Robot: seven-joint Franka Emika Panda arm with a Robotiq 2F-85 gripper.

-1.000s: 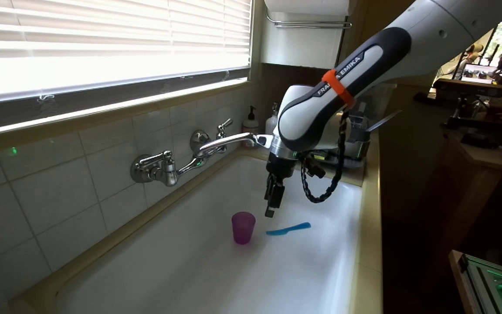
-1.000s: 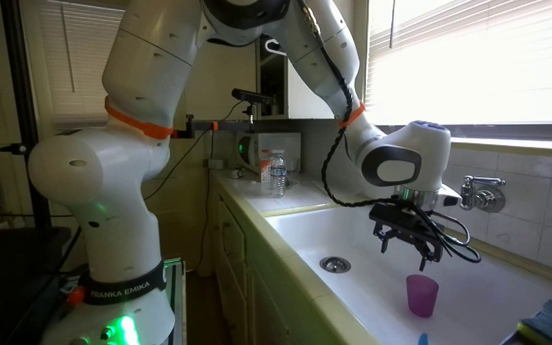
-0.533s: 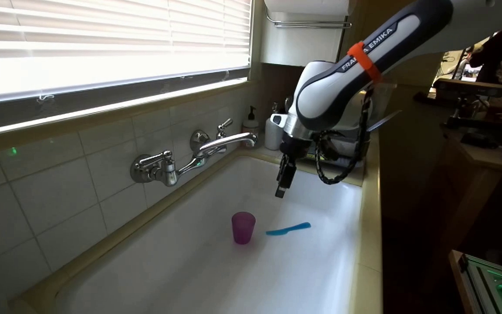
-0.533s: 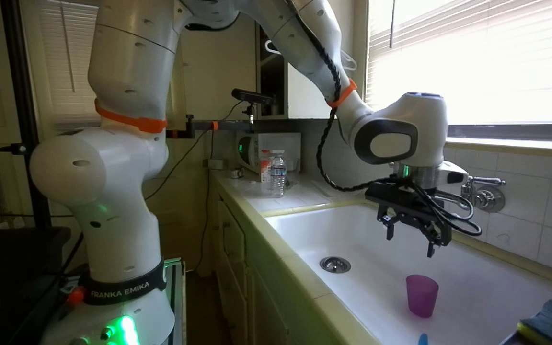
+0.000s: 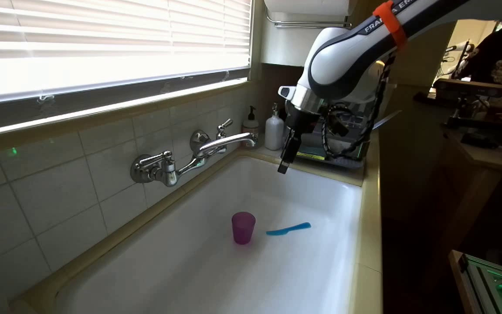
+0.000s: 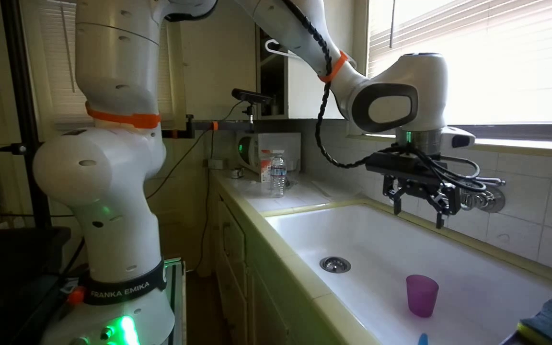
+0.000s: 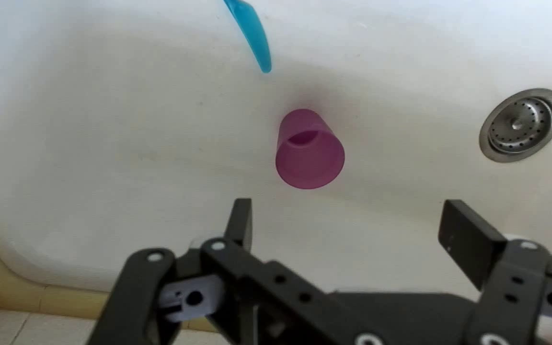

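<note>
1. White glossy sink (image 5: pixel 190 279) holds upright translucent purple cup (image 7: pixel 309 155), blue plastic knife (image 5: pixel 289 229) lying just beside.
2. Black two-finger gripper (image 7: pixel 348 223) above, fingers spread apart.
3. Wrist view shows round metal drain (image 7: pixel 521 125); in an exterior view, curved chrome spout (image 5: pixel 229 141) instead.

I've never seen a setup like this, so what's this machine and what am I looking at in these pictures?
It's a robot arm ending in a gripper, which grasps with two fingers. Both exterior views look at the scene from different places outside the machine. The wrist view is taken from the arm's wrist, looking down past the fingers. In the white sink, a purple cup stands upright near a blue knife, with a gap between them; the drain shows too. Nothing is held: the fingers are spread apart above the sink.
</note>
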